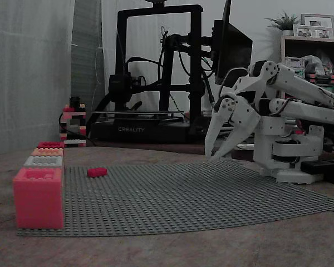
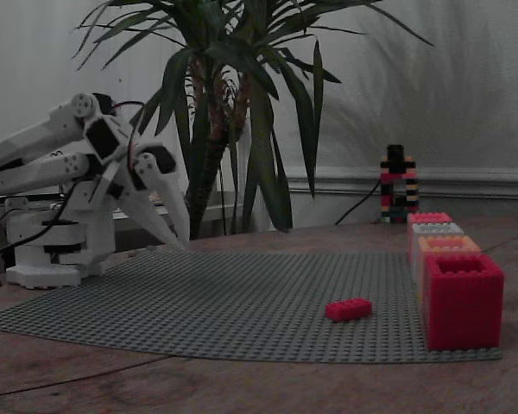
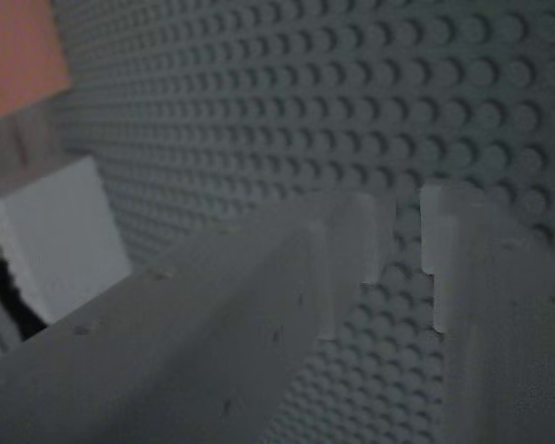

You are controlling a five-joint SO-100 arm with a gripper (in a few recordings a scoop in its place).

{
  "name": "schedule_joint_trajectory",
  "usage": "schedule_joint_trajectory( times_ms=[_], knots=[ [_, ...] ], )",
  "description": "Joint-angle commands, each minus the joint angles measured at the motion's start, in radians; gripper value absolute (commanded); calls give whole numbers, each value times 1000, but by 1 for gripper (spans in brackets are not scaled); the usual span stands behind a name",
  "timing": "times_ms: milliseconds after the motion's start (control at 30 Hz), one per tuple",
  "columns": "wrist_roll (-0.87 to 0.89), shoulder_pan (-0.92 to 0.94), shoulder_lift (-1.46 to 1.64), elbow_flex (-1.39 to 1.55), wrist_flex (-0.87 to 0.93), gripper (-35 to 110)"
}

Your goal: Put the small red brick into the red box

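Observation:
The small red brick [image 1: 97,172] [image 2: 348,309] lies flat on the grey studded baseplate [image 1: 183,194] [image 2: 224,293], a short way from a row of boxes along the plate's edge. The red box [image 2: 462,297], deep crimson with an open rimmed top, is the end box of that row; in a fixed view it is the farthest box [image 1: 50,144]. My white gripper [image 1: 211,156] [image 2: 177,243] [image 3: 402,236] hangs tips-down just above the plate's opposite side, well away from the brick. Its fingers meet at the tips and hold nothing.
The row also holds a paler pinkish-red box [image 1: 39,197] [image 2: 429,218], a grey box [image 1: 43,161] [image 2: 436,229] and an orange box [image 1: 47,151] [image 2: 449,246]. A multicoloured brick tower [image 1: 73,125] [image 2: 398,185] stands behind. A 3D printer [image 1: 156,72] and a plant [image 2: 242,103] border the table.

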Motion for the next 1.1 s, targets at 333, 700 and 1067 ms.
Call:
schedule_joint_trajectory(
  times_ms=[333,700,1067],
  knots=[
    [259,6,-468,-308,-186,9],
    [451,49,-1111,-655,-440,10],
    [535,95,-1606,-1003,-572,10]
  ],
)
